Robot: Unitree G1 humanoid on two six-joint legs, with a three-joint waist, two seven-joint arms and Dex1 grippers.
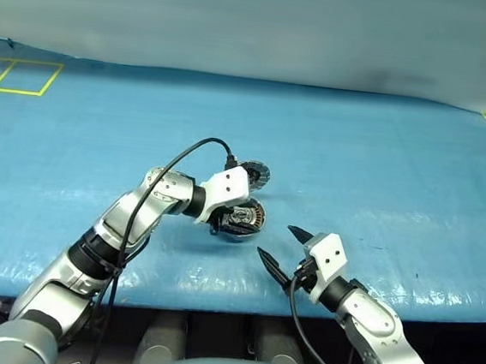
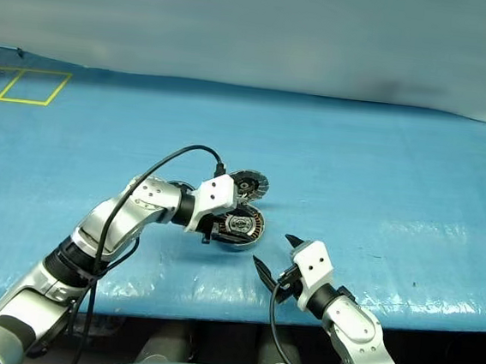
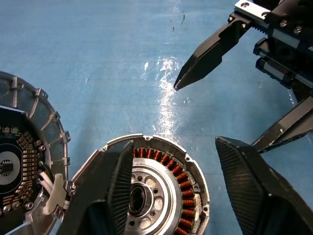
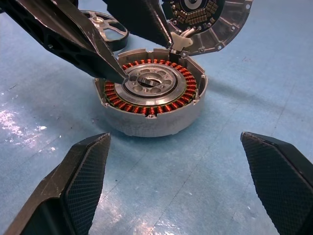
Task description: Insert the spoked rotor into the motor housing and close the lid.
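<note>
The motor housing (image 4: 151,93) sits on the blue table with its copper windings showing. Its lid (image 4: 210,19) stands swung back, joined at the housing's far edge. The spoked rotor (image 4: 105,29) lies on the table just behind the housing, partly hidden by a left finger. My left gripper (image 3: 174,143) hangs right above the housing, open, with nothing between its fingers; one fingertip (image 4: 122,78) is at the housing's inner ring. My right gripper (image 1: 275,240) is open and empty, a short way in front of the housing and pointing at it.
The blue sheet covers the whole table (image 1: 383,161). Yellow tape lines (image 1: 21,76) mark the far left corner. The table's front edge (image 1: 437,312) runs just below the right gripper. A black cable (image 1: 185,155) arches over the left wrist.
</note>
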